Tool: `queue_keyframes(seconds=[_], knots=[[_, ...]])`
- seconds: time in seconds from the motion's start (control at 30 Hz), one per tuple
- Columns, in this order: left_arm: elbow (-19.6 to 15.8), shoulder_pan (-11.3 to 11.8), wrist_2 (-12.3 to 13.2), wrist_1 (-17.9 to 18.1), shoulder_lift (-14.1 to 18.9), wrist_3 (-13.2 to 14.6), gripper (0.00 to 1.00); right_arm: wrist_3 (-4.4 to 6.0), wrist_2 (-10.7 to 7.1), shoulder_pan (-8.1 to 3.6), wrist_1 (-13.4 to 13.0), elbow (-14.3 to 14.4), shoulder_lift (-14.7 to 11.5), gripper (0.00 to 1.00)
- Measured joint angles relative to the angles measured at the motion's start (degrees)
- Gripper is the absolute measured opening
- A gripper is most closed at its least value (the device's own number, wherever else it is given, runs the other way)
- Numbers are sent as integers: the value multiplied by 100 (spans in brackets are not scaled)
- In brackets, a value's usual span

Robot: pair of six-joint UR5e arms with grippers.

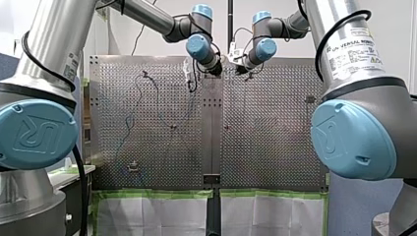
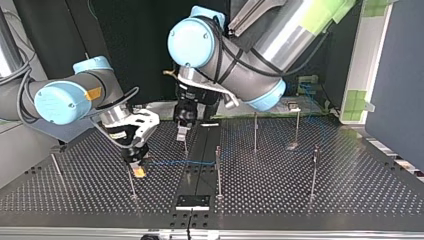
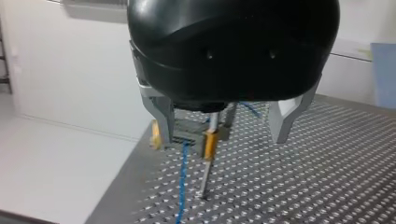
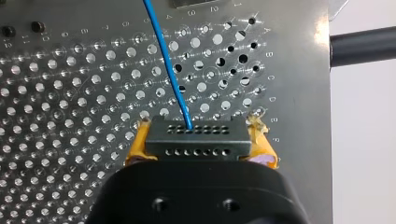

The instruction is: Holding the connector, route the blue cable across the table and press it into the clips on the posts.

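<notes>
My left claw [image 3: 223, 137] hangs spread over the blue cable [image 3: 182, 186]

cable [image 4: 169, 70]: runs from the connector [image 4: 196, 144] off the right wrist view's edge; far end not visible there.
cable, front view: thin faint line on the worktop [image 1: 265, 147]; path can't be traced.
right end effector [image 4: 199, 122]: finger bases behind its own black body [image 4: 196, 196]; only the yellow pads [image 4: 134, 151] show.
left end effector [image 3: 222, 140]: its black housing [image 3: 233, 51] blocks the upper middle of the left wrist view.
clips: too small to make out on the posts [image 2: 218, 172], top view.
front view: both end effectors small and dark, fingers unreadable.
</notes>
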Motion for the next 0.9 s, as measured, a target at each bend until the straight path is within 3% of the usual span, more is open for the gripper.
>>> queue_keyframes(seconds=[0.3, 0.7, 0.9], knots=[[467, -25, -489, 61, -300, 142, 100, -1, 0, -2, 1, -1, 0, 0], [612, 7, -1070, 282, -451, 163, 100, -3, 0, 2, -1, 0, 0, 0], [710, 22, -1168, 262, -637, 163, 100, -1, 0, 4, -1, 1, 0, 0]])
